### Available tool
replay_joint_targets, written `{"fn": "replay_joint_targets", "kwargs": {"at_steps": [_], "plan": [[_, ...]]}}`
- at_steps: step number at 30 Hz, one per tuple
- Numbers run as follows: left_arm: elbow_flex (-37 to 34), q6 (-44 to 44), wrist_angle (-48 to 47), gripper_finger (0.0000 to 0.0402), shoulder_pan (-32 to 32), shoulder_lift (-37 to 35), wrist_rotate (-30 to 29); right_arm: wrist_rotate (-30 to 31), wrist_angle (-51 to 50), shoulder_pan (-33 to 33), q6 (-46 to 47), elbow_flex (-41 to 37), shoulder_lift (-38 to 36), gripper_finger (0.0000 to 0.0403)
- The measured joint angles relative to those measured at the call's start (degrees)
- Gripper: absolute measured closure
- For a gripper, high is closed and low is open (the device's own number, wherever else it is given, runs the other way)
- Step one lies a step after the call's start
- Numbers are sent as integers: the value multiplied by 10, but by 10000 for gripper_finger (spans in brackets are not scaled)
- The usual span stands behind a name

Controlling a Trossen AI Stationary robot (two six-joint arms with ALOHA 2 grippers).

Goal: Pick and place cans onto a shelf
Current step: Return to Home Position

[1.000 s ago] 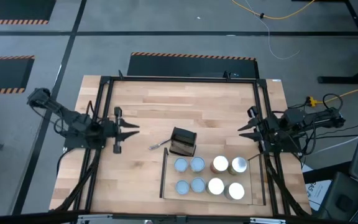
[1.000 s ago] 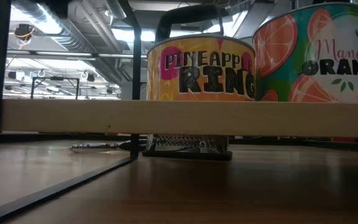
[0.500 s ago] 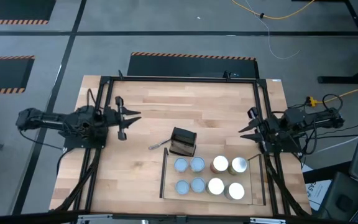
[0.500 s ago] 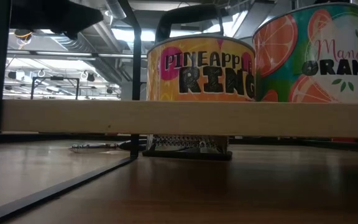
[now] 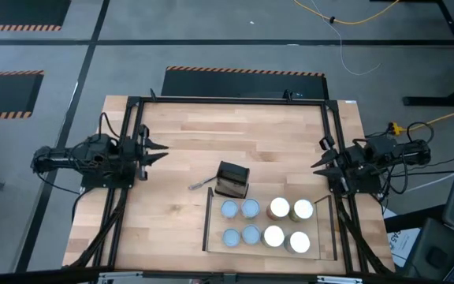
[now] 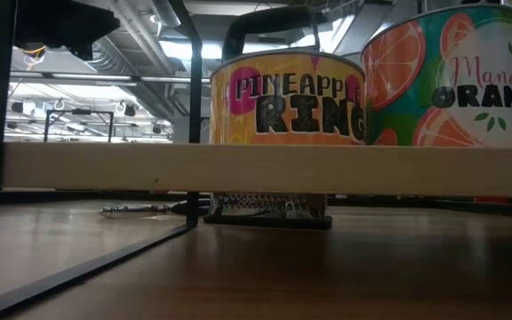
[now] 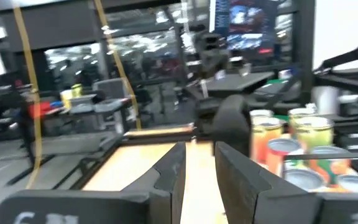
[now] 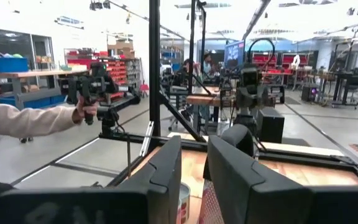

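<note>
High view is showing eight cans (image 5: 250, 208) sitting on the shelf (image 5: 208, 225). Left gripper (image 5: 159, 151) and right gripper (image 5: 318, 157) are hovering apart, parted, empty. Cans are likely handling rigid, slick, weighty; squeezing mid-sidewall suits.

My counter (image 5: 211, 130): light wood, ringed by a black frame (image 5: 227, 99). Directly on it I noted the shelf (image 5: 213, 229), in the right-hand half near one long edge; a box grater just beside the shelf's left corner; and a thin silver tool (image 5: 199, 185) at the grater's side. The shelf carried eight cans (image 5: 250, 208), upright, in two rows of four. Seen from low down, the pineapple can (image 6: 287, 98) stood beside the mandarin can (image 6: 447, 80).
</note>
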Motion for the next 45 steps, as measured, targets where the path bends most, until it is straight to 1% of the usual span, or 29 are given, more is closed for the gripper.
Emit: {"fn": "replay_joint_targets", "kwargs": {"at_steps": [4,6,9,10,19,25,28,33,35,38,40,45], "plan": [[-32,0,19,321,0,-19,44,0,-5,0,-1,0,-15,318],[-61,0,44,321,0,-29,46,0,-14,0,-1,0,-21,318],[-112,1,109,321,0,-42,36,-1,-29,0,1,0,-27,318],[-117,3,111,321,0,-45,35,-1,-32,0,0,0,-27,318],[-117,8,87,321,3,-48,26,-4,-33,0,-2,0,-27,318],[-116,-9,38,321,3,-49,26,-52,-34,0,-30,0,-42,318],[-116,-12,18,321,3,-49,22,-53,-39,0,-31,-2,-56,318],[-117,-29,0,321,3,-48,14,-54,-29,0,-18,-47,-64,318],[-117,-30,0,321,3,-48,14,-47,-7,0,-18,-64,-65,318],[-117,-30,0,321,3,-49,14,-17,1,0,-20,-87,-65,318],[-117,-30,0,321,3,-49,14,4,37,0,-30,-103,-65,318],[-117,-30,0,321,3,-48,14,10,89,0,-46,-141,-65,318]]}}
